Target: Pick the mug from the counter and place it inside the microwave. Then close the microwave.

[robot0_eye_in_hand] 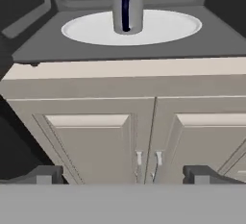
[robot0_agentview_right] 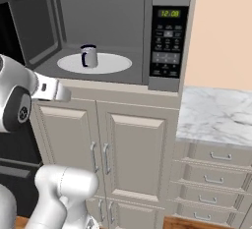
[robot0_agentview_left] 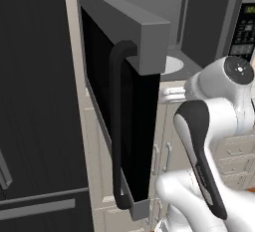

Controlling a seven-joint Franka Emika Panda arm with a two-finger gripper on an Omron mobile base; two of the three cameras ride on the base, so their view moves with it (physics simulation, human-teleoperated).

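Mug (robot0_eye_in_hand: 127, 8) sits upper centre inside microwave (robot0_agentview_right: 103, 31); end effector (robot0_eye_in_hand: 124, 174) spread, empty; door (robot0_agentview_left: 124, 121) swing risks striking arm.

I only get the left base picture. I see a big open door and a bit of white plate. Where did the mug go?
Observer: The mug stands upright on the white round plate inside the microwave.
Operator: Is the robot holding it?
Observer: No. In the hand view the pincer is open, its tips wide apart, and the mug sits far beyond them.
Operator: Which way does the handle face?
Observer: In the hand view the dark blue handle faces out toward the camera.
Operator: What time is on the clock?
Observer: The right base view shows green digits, 12:08, atop the button panel.
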